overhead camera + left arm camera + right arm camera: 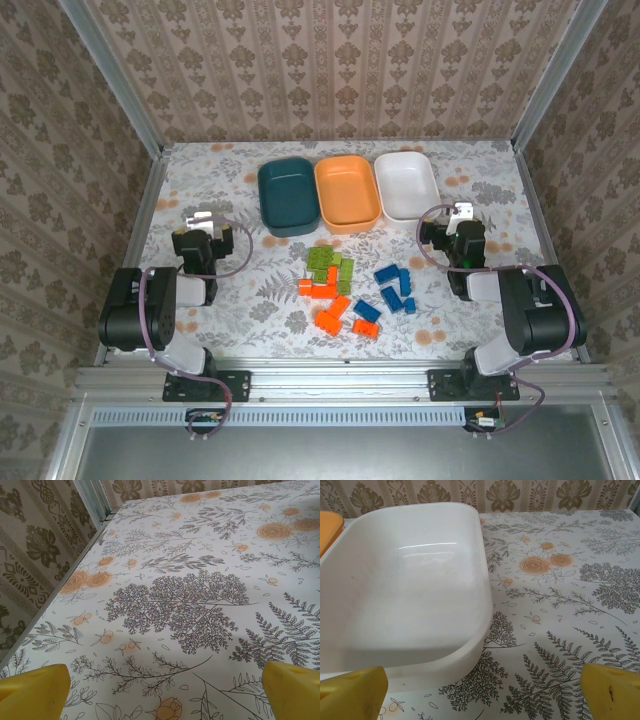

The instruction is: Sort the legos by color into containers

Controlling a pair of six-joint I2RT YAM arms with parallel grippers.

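The legos lie in a loose pile at the table's middle: green bricks, orange bricks and blue bricks. Behind them three containers stand side by side: dark teal, orange and white, all bare inside. My left gripper hovers left of the pile, open, its yellow fingertips wide apart over bare tablecloth. My right gripper is open too, right of the pile, just in front of the white container's near right corner.
A floral cloth covers the table. Metal rails and patterned walls close it in on the left, back and right. The left rail runs beside my left gripper. A corner of the orange container shows left of the white one.
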